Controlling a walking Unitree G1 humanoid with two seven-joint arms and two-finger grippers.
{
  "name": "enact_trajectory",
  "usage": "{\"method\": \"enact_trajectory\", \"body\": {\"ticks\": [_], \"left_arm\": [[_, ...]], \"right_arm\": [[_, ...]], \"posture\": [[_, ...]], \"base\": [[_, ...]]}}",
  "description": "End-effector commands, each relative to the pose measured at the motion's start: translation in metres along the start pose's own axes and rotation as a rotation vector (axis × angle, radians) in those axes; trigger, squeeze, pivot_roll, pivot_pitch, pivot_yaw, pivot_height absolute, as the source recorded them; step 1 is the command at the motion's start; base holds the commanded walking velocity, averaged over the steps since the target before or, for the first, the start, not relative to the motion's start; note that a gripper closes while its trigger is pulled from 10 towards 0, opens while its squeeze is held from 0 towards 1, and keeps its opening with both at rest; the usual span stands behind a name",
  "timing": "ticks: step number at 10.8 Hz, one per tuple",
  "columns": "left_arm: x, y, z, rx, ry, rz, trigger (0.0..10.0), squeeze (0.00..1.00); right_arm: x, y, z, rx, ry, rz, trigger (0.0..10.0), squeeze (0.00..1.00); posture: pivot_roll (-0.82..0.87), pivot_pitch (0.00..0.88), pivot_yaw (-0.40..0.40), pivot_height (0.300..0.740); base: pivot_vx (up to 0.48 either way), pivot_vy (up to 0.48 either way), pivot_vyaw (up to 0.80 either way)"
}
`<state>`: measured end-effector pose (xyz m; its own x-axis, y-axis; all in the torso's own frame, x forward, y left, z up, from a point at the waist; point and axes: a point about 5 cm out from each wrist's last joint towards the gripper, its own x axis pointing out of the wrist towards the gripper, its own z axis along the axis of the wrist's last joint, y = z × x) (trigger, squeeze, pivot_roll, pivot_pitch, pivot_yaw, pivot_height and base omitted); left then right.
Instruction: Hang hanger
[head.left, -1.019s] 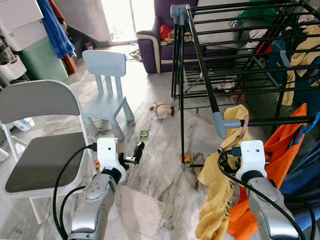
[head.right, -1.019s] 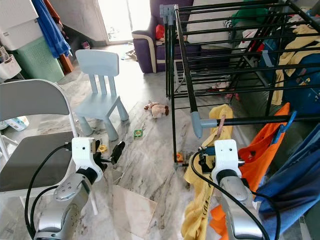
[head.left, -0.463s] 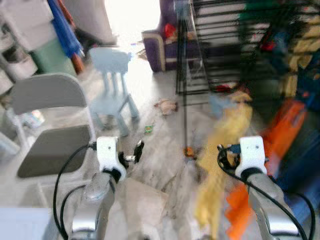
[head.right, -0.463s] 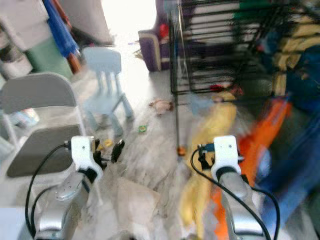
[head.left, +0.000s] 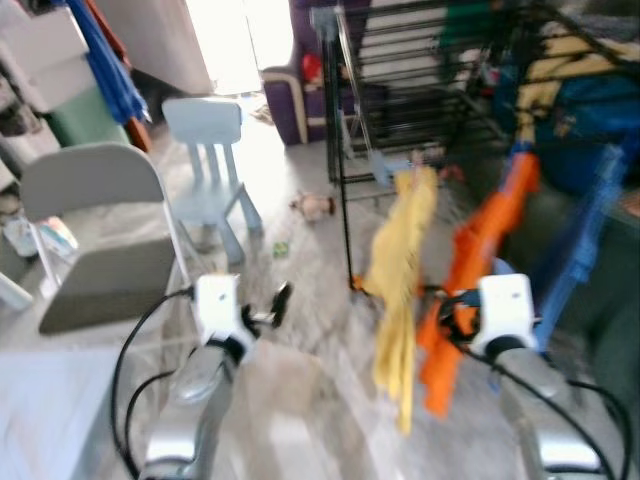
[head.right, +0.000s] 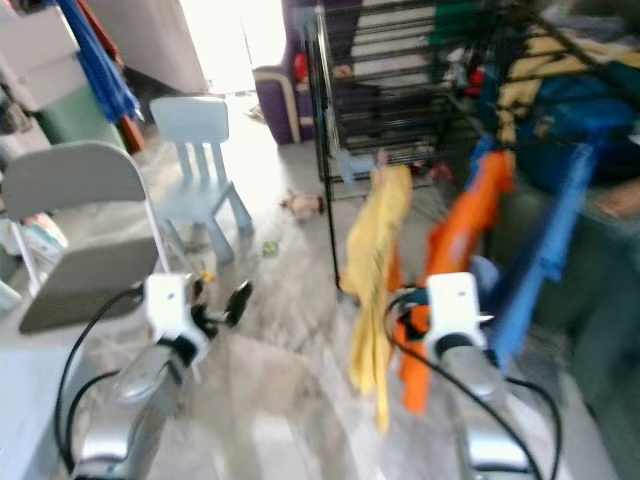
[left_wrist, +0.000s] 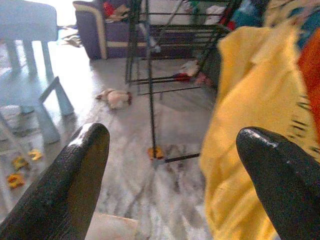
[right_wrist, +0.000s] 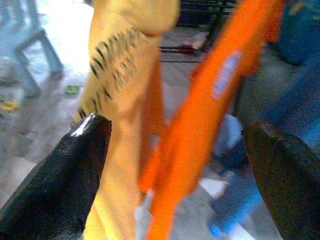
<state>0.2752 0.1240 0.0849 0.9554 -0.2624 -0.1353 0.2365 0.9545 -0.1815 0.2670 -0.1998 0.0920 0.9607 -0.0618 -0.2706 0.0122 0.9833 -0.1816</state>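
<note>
Both jaws gape wide and empty before a blurred drying rack (head.left: 420, 70) hung with a yellow garment (head.left: 400, 260).

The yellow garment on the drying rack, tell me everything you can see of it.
The yellow garment hangs long and limp from a bar of the black drying rack, its lower end dangling above the floor. It looks like soft cloth, with dark printed lettering seen from the right wrist. An orange garment hangs close beside it. Both pincers are open, apart from it.

Both eye views are smeared with motion blur. Daylight from the doorway (head.left: 235, 40) at 11 o'clock blows out white, glaring on the floor (left_wrist: 165, 200). Wrist views are softer-blurred.
</note>
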Motion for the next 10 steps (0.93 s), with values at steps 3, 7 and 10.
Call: {"method": "enact_trajectory", "body": {"ticks": [3, 7, 10], "left_arm": [[-0.001, 0.01, 0.003, 0.03, -0.009, 0.046, 10.0, 0.0], [-0.012, 0.018, 0.007, 0.011, -0.057, 0.095, 10.0, 0.0], [-0.016, 0.019, 0.005, 0.016, -0.054, 0.1, 10.0, 0.0]], "right_arm": [[0.005, 0.01, 0.006, 0.005, -0.025, 0.046, 10.0, 0.0], [0.018, 0.034, 0.012, -0.011, -0.036, 0.148, 10.0, 0.0], [0.022, 0.04, 0.012, -0.006, -0.038, 0.165, 10.0, 0.0]], "posture": [[-0.15, 0.0, 0.099, 0.74], [-0.08, 0.0, 0.033, 0.74], [-0.06, 0.0, 0.04, 0.74]], "base": [[-0.325, 0.0, 0.0], [0.0, 0.0, 0.0], [0.0, -0.185, 0.0]]}}
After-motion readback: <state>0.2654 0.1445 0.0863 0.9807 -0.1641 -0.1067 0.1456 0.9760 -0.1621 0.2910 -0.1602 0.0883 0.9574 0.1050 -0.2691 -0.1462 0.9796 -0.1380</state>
